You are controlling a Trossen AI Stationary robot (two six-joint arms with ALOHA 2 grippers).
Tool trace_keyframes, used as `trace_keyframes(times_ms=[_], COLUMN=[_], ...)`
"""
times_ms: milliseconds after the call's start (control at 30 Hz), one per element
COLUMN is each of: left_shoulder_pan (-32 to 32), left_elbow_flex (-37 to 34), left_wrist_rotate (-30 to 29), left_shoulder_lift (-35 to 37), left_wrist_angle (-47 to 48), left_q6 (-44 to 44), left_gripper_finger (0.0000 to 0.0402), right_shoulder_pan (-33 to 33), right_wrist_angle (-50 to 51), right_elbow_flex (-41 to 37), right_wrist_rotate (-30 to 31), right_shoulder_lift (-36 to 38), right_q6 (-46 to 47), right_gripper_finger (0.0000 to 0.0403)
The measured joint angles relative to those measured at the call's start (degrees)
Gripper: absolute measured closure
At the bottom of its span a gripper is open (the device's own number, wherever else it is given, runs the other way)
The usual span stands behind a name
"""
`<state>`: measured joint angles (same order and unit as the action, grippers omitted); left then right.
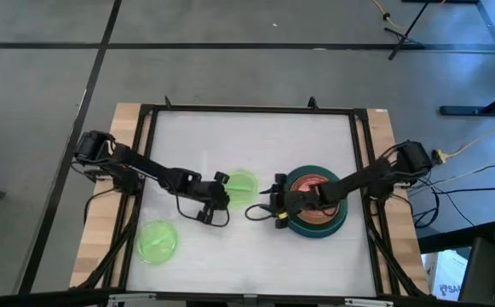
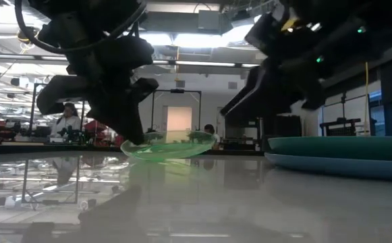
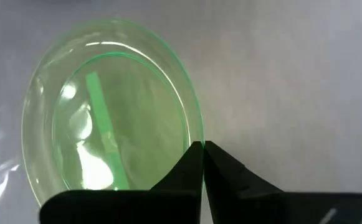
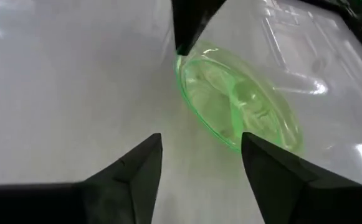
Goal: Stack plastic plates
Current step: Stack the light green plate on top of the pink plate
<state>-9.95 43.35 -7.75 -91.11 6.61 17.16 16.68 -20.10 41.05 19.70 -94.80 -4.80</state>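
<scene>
L gripper (image 1: pixel 222 189) is mid-desk, its fingers (image 3: pixel 196 168) pinched shut on the rim of a small lime plate (image 1: pixel 242 185). In the low view that plate (image 2: pixel 169 146) is lifted clear of the desk (image 1: pixel 256 247), tilted, held edge lower. Being round, it has no long axis; hollow side faces up and toward the L arm.

R gripper (image 1: pixel 274 205) sits just beside the plate stack (image 1: pixel 315 205) at desk right, fingers (image 4: pixel 137 168) spread wide with nothing between them, aimed at the held lime plate (image 4: pixel 237 106), near but not touching.

Stack: tan-orange plate (image 1: pixel 311 194) on top, dark green plate (image 1: pixel 336 183) under it, blue plate (image 2: pixel 330 165) at bottom, all lying flat, hollow up.

2nd lime plate (image 1: pixel 157 241) lies flat at desk front-left, well apart from the rest.
</scene>
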Motion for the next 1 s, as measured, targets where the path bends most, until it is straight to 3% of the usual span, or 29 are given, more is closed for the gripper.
trace_keyframes(times_ms=[167,267,400,633,1000], left_shoulder_pan=[-0.62,-0.75,-0.88,-1.63,-1.71], left_elbow_flex=[0.00,0.00,0.00,0.04,0.04], left_wrist_rotate=[-0.02,-0.02,-0.01,-0.02,0.34], left_shoulder_lift=[0.02,0.02,0.02,0.02,0.02], left_wrist_angle=[-0.39,-0.37,-0.39,-1.91,-2.82], left_q6=[0.05,0.05,-0.06,-0.04,-3.14], left_gripper_finger=[0.0399,0.0399,0.0399,0.0399,0.0399], right_shoulder_pan=[0.23,0.06,-0.76,-3.02,-3.20], right_wrist_angle=[0.59,0.66,0.62,2.72,2.76], right_elbow_flex=[4.70,7.02,8.99,9.19,9.21], right_wrist_rotate=[-1.92,-4.25,-2.67,-6.75,-7.49], right_shoulder_lift=[-5.39,-7.49,-8.72,-9.33,-9.33], right_q6=[-10.80,-13.35,-16.06,-16.37,-16.91], right_gripper_finger=[0.0219,0.0236,0.0263,0.0299,0.0350])
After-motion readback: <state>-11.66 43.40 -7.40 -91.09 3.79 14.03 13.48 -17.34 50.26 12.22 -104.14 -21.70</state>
